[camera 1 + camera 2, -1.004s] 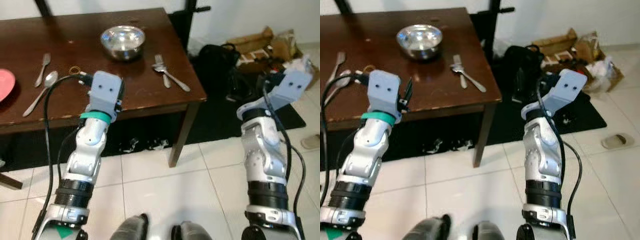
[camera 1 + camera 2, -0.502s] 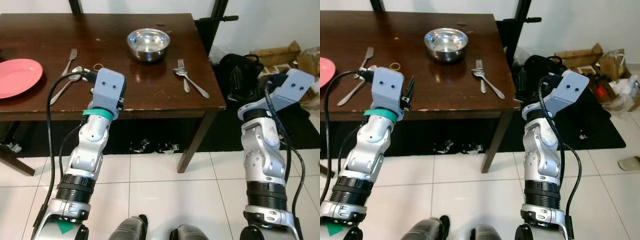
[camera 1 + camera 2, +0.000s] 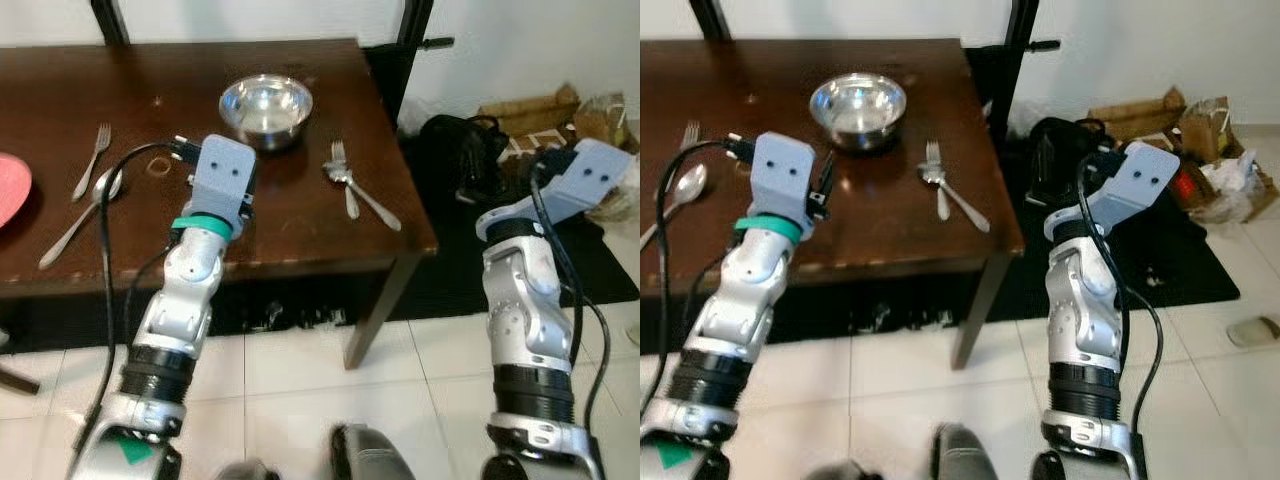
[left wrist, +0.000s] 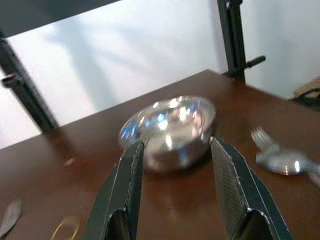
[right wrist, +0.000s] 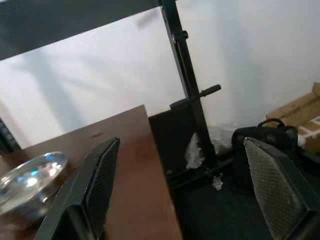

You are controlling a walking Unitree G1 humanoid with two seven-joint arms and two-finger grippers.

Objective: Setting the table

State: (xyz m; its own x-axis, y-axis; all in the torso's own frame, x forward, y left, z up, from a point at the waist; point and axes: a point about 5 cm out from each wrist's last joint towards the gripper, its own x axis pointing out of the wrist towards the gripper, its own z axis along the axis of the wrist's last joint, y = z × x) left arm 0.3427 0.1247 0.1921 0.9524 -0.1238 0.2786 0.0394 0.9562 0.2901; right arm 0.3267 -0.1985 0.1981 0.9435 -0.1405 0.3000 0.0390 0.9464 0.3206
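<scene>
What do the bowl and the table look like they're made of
The bowl looks like polished metal, probably stainless steel: silvery, with bright mirror-like highlights. The table looks like dark brown wood or wood veneer with a glossy varnish; its top reflects light, and pale chips show along the front edge.

Desk (image 3: 300, 215) dk brown; bowl (image 3: 265, 103) silver; plate (image 3: 10, 190) pink, far left; fingers (image 4: 127, 187) black; floor (image 3: 300, 390) white tile.

Steel bowl (image 3: 265, 106) on table (image 3: 300, 220) w/ fork+spoon pair (image 3: 355, 188).
</scene>
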